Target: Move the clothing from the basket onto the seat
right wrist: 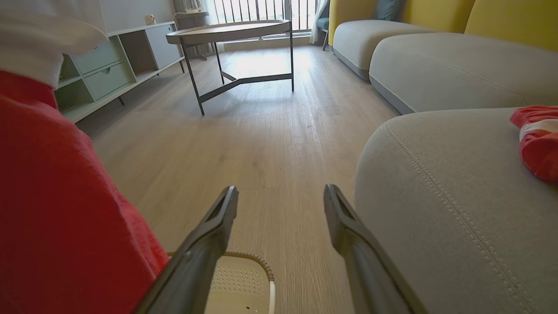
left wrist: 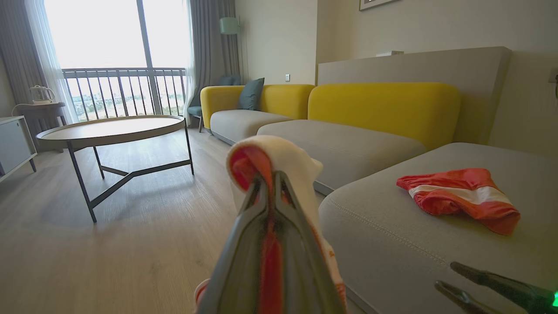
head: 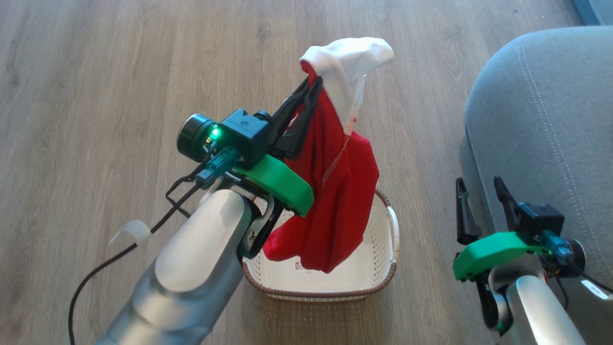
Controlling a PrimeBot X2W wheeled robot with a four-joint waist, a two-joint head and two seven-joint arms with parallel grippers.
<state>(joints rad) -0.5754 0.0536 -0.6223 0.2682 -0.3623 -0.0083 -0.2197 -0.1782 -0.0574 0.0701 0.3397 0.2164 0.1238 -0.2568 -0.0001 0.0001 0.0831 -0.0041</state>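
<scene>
Two red-and-white garments on the count: the clothing (head: 342, 191) and a second garment (left wrist: 457, 198). One basket (head: 380, 261). Two grippers, left gripper (head: 312, 84) and right gripper (head: 479, 181). One round table (left wrist: 113, 128), three grey seat cushions (left wrist: 414, 244), two yellow backrests (left wrist: 383, 109).

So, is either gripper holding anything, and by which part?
The left gripper is shut on the clothing, pinching it near its white end; the rest hangs over the basket. The right gripper is open, empty.

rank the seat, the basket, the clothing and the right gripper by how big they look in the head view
1. seat, largest though cut off by the frame.
2-3. clothing and basket, too close to rank: the clothing hangs nearer the camera and hides part of the basket.
4. right gripper, smallest.
</scene>
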